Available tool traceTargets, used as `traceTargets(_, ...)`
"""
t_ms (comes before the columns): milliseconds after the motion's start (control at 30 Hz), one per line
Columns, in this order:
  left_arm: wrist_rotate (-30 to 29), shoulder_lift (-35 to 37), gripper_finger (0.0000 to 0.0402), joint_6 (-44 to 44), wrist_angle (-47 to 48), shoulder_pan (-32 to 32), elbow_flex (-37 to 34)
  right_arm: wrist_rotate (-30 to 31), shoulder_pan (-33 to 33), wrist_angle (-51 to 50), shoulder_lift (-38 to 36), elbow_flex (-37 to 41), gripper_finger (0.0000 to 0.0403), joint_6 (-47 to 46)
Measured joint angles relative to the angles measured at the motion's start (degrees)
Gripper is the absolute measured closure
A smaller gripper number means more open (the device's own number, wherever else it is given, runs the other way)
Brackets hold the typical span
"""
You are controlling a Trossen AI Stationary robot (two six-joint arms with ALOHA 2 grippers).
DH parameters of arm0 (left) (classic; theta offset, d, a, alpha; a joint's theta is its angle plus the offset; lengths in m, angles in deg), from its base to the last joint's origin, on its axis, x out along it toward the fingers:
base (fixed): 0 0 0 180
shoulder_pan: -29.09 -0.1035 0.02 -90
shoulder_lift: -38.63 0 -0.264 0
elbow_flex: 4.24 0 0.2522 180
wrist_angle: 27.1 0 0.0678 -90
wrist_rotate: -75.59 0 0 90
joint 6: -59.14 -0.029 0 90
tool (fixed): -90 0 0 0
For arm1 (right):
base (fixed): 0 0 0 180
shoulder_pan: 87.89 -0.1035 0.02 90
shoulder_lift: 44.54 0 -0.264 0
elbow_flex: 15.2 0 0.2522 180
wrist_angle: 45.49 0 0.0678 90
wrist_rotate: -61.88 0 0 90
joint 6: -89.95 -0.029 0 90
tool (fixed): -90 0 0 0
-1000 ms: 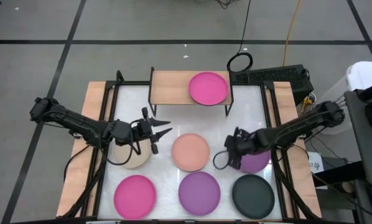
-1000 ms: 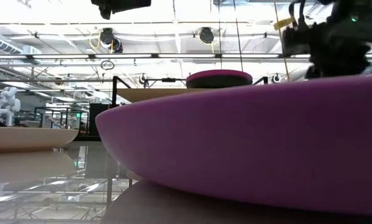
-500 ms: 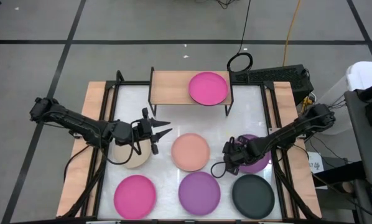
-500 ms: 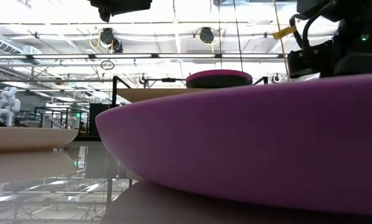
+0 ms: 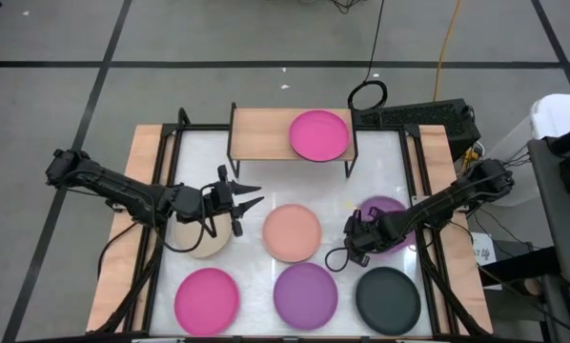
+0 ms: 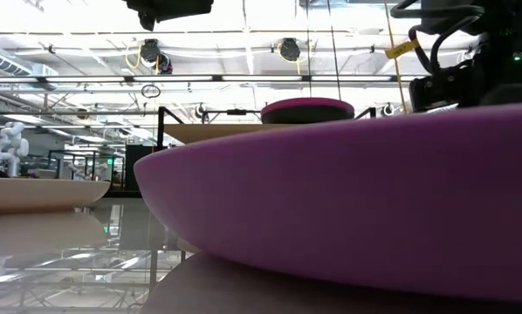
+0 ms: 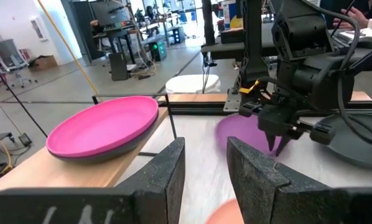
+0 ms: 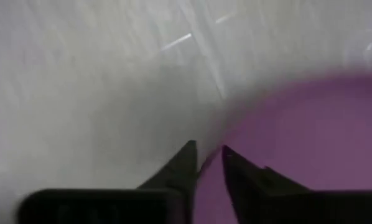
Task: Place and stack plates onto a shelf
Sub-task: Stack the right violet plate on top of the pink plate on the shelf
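Observation:
The shelf [image 5: 266,127] stands at the table's far edge and bears a magenta plate [image 5: 318,135] stacked on a dark plate. On the table lie a beige plate [image 5: 201,238], a peach plate [image 5: 292,232], a purple plate [image 5: 390,219], and in the near row a magenta plate [image 5: 207,298], a second purple plate [image 5: 305,293] and a dark plate [image 5: 388,298]. My right gripper [image 5: 354,250] is shut on the first purple plate's rim. My left gripper [image 5: 250,197] is open and empty, hovering beside the beige plate. My right gripper pinches the purple plate's rim [image 8: 206,163] on its near-left side, one finger over the plate's inside and one outside over the table. The fingers [image 7: 276,140] point down from above. The plate lies about flat on the table.
Black frame rails and wooden side strips [image 5: 123,248] run along the table's left and right sides. In the low view the near purple plate [image 6: 348,201] fills the foreground. Bare table lies between the shelf and the middle row of plates.
My right gripper has gone down and toward the table's near-left, onto the purple plate's near-left rim. More of that plate now shows behind the arm.

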Motion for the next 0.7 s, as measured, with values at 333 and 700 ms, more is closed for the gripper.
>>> traceTargets(333,0.0,0.0,0.0278,0.2,0.0,0.0,0.0,-1.6,-2.4,0.1,-2.3,-3.1,0.04,4.6)
traceTargets(700,0.0,0.0,0.0278,0.5,0.2,0.0,0.0,8.0,-6.6,-2.2,-10.2,-15.2,0.0402,12.8)
